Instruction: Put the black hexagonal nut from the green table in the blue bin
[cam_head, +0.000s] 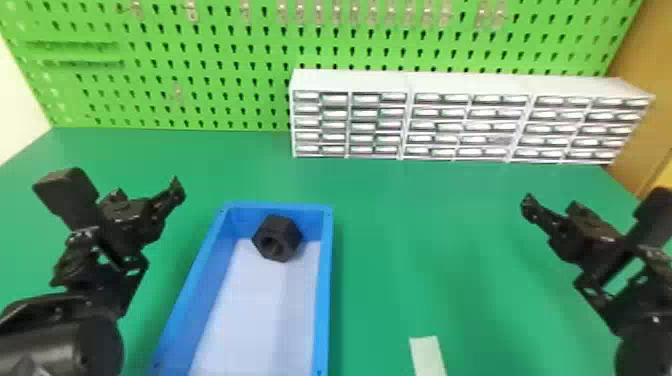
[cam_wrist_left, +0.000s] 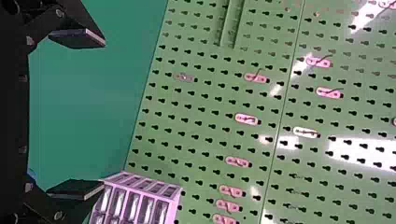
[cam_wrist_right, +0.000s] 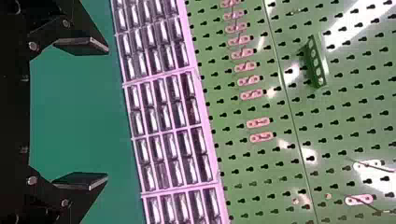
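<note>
Head view's bottom edge cuts off the blue bin's (cam_head: 323, 300) near end and the pale strip (cam_head: 427, 355), its top edge crops the pegboard (cam_head: 200, 65), both wrist views crop the drawer cabinet (cam_head: 350, 81), drawer contents too blurred to tell.

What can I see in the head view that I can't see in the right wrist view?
Head view: the blue bin, the black hexagonal nut inside it, a pale strip and the left arm.
Right wrist view: a small green bracket with round holes.
Both: the drawer cabinet, the green table, the pegboard with hooks and the open right pincer.
</note>
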